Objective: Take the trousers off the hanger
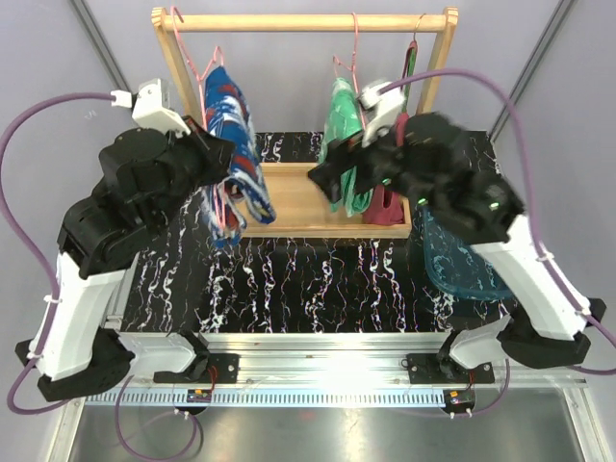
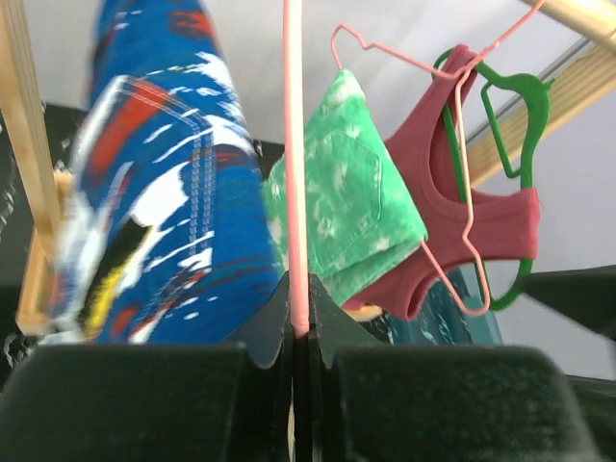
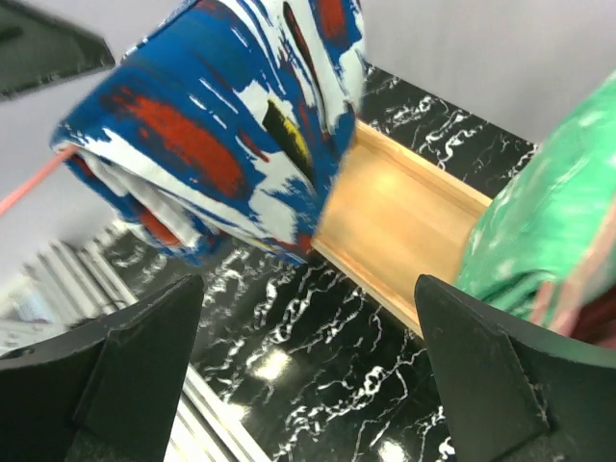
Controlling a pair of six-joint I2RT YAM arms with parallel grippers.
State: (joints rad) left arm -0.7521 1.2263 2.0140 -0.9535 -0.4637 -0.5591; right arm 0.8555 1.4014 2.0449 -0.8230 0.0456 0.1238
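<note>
Trousers [image 1: 236, 154], blue, long axis vertical, on hanger [image 2: 296, 144]

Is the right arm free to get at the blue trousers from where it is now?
Probably yes: the right tool is open and faces the blue trousers with nothing between; the green trousers hang off to one side. The left tool is shut on a pink hanger.

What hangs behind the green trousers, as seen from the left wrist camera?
A maroon tank top hangs there. The green trousers cover its left side, so that part cannot be seen.
</note>
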